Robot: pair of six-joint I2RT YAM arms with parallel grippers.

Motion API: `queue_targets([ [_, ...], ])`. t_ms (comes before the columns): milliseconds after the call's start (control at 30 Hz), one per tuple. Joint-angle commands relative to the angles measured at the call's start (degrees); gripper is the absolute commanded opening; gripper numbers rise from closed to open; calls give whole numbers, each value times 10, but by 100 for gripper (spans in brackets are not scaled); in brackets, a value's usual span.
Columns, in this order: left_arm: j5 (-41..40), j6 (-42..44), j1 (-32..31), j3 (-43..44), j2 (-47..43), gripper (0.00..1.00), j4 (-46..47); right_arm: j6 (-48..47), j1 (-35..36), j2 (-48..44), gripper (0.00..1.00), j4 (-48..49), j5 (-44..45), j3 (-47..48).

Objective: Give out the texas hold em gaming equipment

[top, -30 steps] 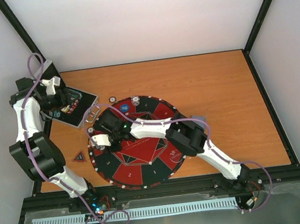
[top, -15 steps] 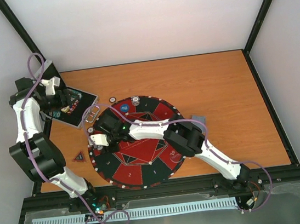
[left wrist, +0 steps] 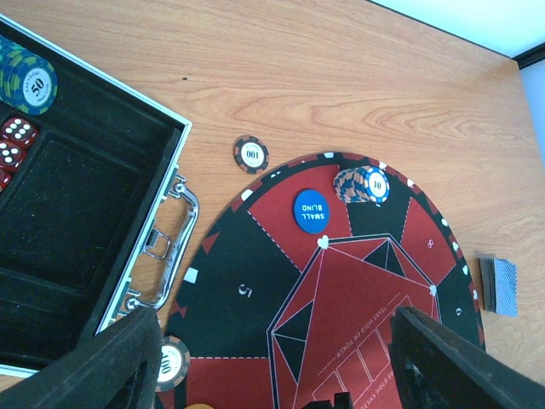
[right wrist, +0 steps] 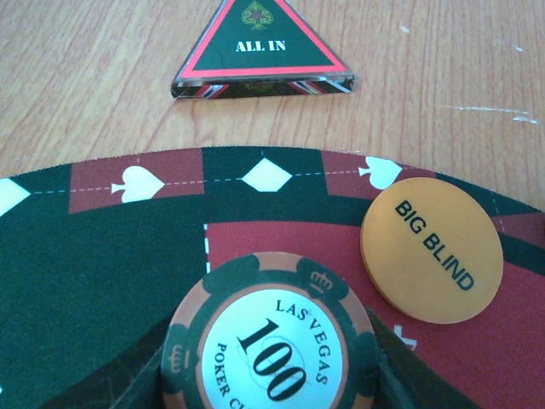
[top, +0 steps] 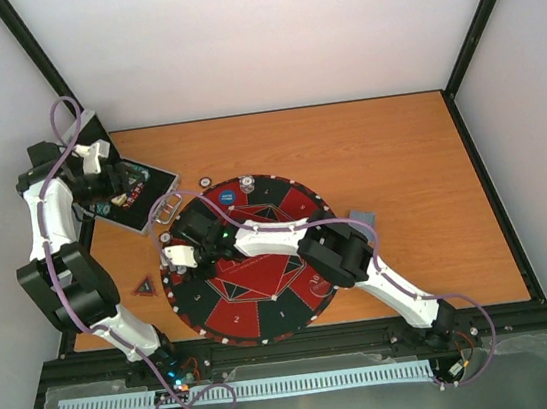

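My right gripper (top: 174,259) is at the left rim of the round mat (top: 295,292), shut on an orange-and-black "100" chip (right wrist: 268,341) held low over the mat. The orange BIG BLIND button (right wrist: 430,249) lies just right of that chip. The dark ALL IN triangle (right wrist: 260,47) lies on the wood beyond the rim; it also shows in the top view (top: 144,286). My left gripper (left wrist: 272,366) is open and empty, high near the case (top: 137,200). A blue SMALL BLIND button (left wrist: 312,210), a chip stack (left wrist: 362,185), two more "100" chips (left wrist: 251,154) (left wrist: 170,362) and a card deck (left wrist: 498,285) show.
The open silver case (left wrist: 85,221) holds a stack of "50" chips (left wrist: 30,81) and red dice (left wrist: 13,145); its handle (left wrist: 166,243) points at the mat. Bare orange wood (top: 400,168) lies right of the mat. Black frame rails border the table.
My right gripper has stayed at the mat's rim with the chip in it. The left arm has not moved.
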Motion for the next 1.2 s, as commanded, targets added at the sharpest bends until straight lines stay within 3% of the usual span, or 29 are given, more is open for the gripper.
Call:
queue_targets([
  [0,-4,16,4,14,-19,74,3,-14,10,18,44,-10,32,-3],
  [367,-5,13,4,23,-18,75,1,-15,9,16,66,-18,28,3],
  [433,-3,13,4,24,-18,75,0,-18,8,16,76,-31,22,15],
  [500,-2,12,4,26,-18,75,1,-17,8,14,98,-37,20,24],
  [533,-2,11,4,27,-18,75,2,-16,8,13,100,-40,18,30],
  [800,0,10,4,33,-19,76,1,-6,9,-21,100,-76,-28,84],
  [1033,-1,5,4,46,-24,78,5,-15,9,-84,100,-93,-100,88],
  [1167,-1,-3,4,58,-22,83,6,-18,5,-146,100,-91,-87,70],
])
